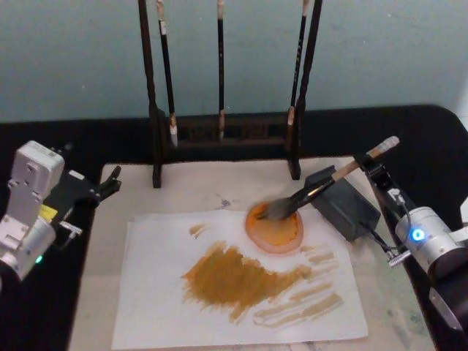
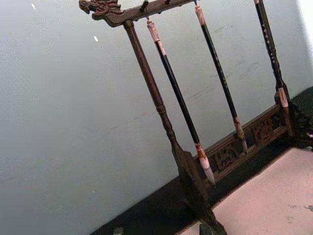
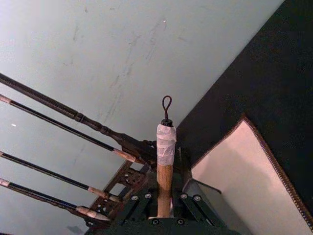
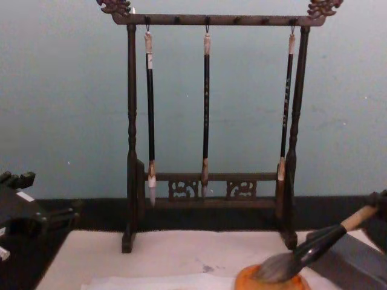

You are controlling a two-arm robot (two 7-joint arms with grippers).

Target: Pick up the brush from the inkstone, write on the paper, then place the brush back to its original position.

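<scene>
**Ochre strokes on paper, tuft on dish, right gripper clamped on handle**

Ochre wash covers the middle of the paper (image 1: 161, 292), with thinner streaks toward its right side. The writing step looks done to me; what's left is the put-down.

Brush (image 1: 322, 186): the tuft sits on the orange dish (image 1: 254, 235) at the paper's far right edge. The ferrule and handle slope up over the dark grey block (image 1: 351, 212) just beside it. Chest view confirms the tilt: tuft low, handle rising to the right. My read is that the block acts as the rest and the dish catches the wet tuft so it doesn't mark the sheet.

Right gripper (image 1: 371, 165): closed on the tan handle near the white-wrapped end. Its wrist view shows the handle pinched between the fingers (image 3: 188, 200), with the loop end sticking out past them. Gripping that far from the tuft keeps the fingers clear of ink. Whether the handle bears on the block, can't tell.

Left gripper (image 1: 111, 183): parked at the table's left edge, off the felt mat (image 1: 197, 186), fingertips apart, nothing in them. That keeps it out of the working arm's way.

Rack (image 1: 219, 135) with three thin brushes stands behind, well apart from the strokes.

Next, as a guess: lower until the block carries the handle, then release. Opening early could let the brush roll onto the paper.
</scene>
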